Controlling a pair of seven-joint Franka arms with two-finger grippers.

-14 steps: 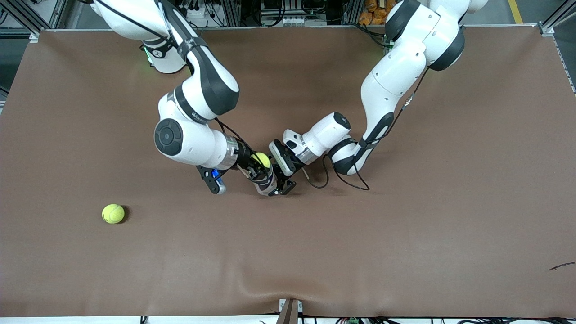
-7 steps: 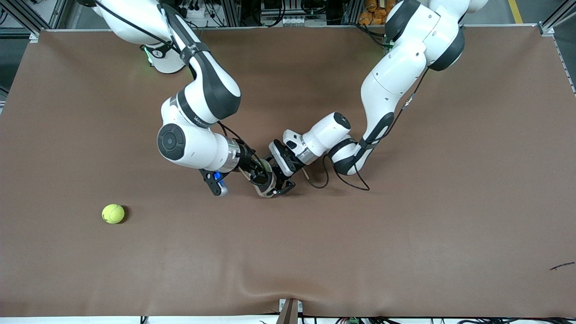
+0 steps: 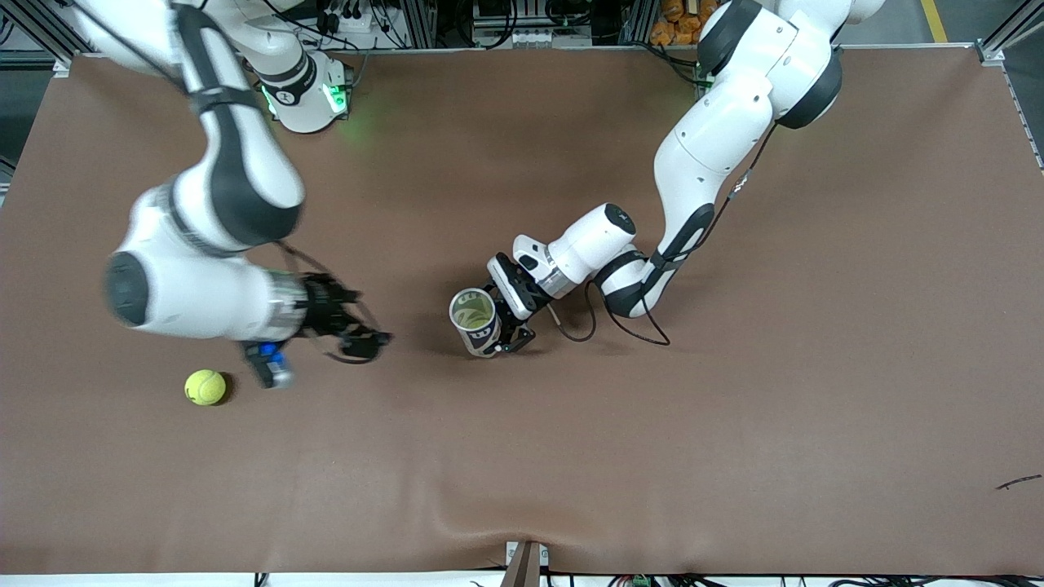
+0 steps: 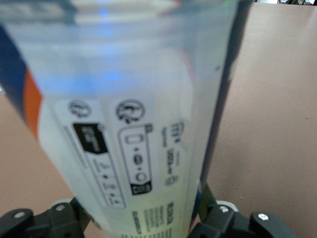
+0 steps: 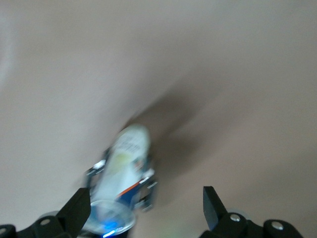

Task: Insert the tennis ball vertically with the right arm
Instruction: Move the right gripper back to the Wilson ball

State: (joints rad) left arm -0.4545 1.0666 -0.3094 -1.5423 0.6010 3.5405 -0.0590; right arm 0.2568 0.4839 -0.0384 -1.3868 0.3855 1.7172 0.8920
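Brown matting covers the whole surface [image 3: 734, 424], and from the front camera the clear canister [image 3: 475, 320] stands upright near the middle, clamped low by the left tool [image 3: 504, 330], with something yellow-green showing down its open mouth, most likely a tennis ball [image 3: 471, 311] already dropped in. A second tennis ball [image 3: 205, 386] lies loose toward the right arm's end, nearer the camera than the canister. The right tool [image 3: 359, 338] hangs over bare matting between the two, jaws spread wide and empty. The risk from here, as I judge it, is a fast swing of that arm nudging the loose ball so it rolls off, or the canister tipping if the left grip slackens. In the left wrist view the canister [image 4: 133, 124] fills the frame, its printed label readable, pinched between the fingers [image 4: 225, 218] at its base. In the right wrist view the canister [image 5: 121, 173] sits well apart from the spread fingers [image 5: 213, 203], which hold nothing; the loose ball is not visible there.
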